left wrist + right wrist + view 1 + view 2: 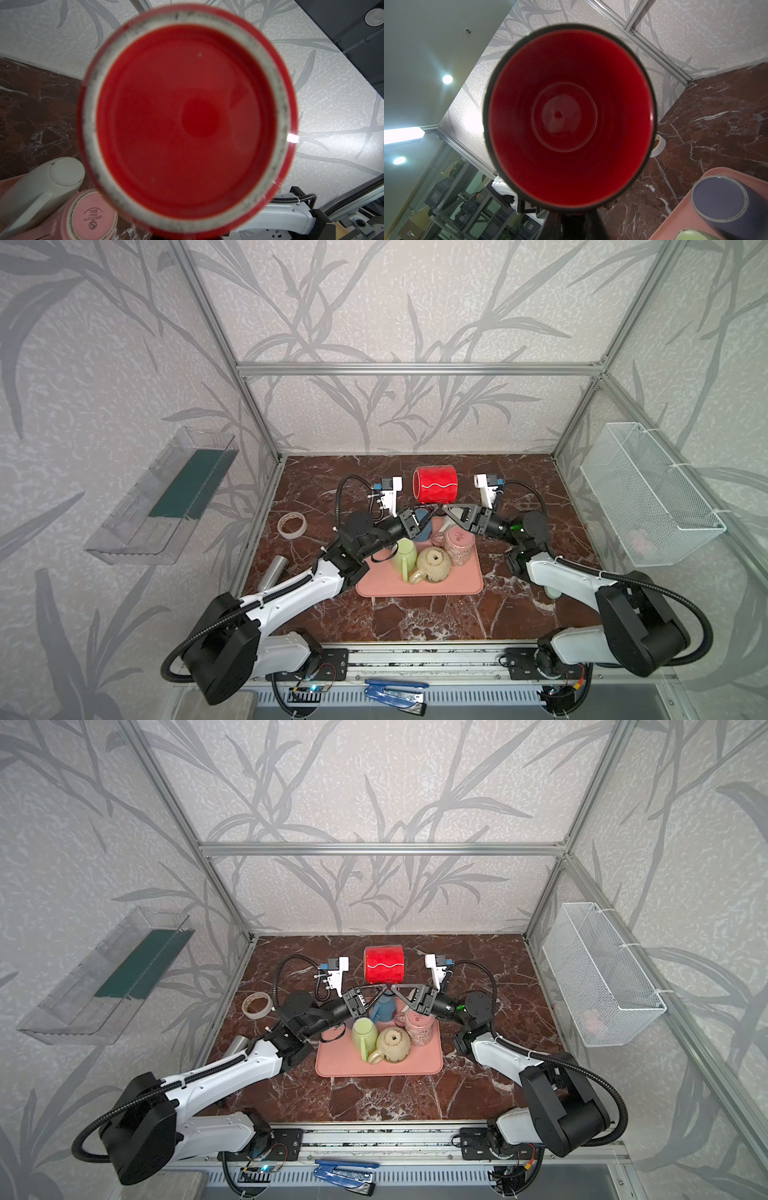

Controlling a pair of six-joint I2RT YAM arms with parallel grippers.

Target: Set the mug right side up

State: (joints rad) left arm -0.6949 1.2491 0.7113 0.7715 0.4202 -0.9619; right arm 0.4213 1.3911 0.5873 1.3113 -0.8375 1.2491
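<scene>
In both top views the red mug (435, 484) (384, 965) with a white wavy line hangs on its side above the back edge of the pink mat. The left gripper (430, 512) (380, 992) and the right gripper (445, 509) (395, 990) meet right under it, both nearly shut, fingertips holding the mug at its underside. The mug's handle is hidden. The left wrist view is filled by the mug's base (187, 120) with its white ring, which hides the jaws. The right wrist view looks into the mug's open mouth (569, 124), with dark fingers (571, 224) nearly closed just below the rim.
The pink mat (415, 587) carries a blue mug (423, 531), a green mug (405, 553), a beige mug (434, 566) and a pink mug (459, 545). A tape roll (292, 524) and a metal cup (272, 570) lie to the left. A wire basket (648, 497) hangs on the right wall.
</scene>
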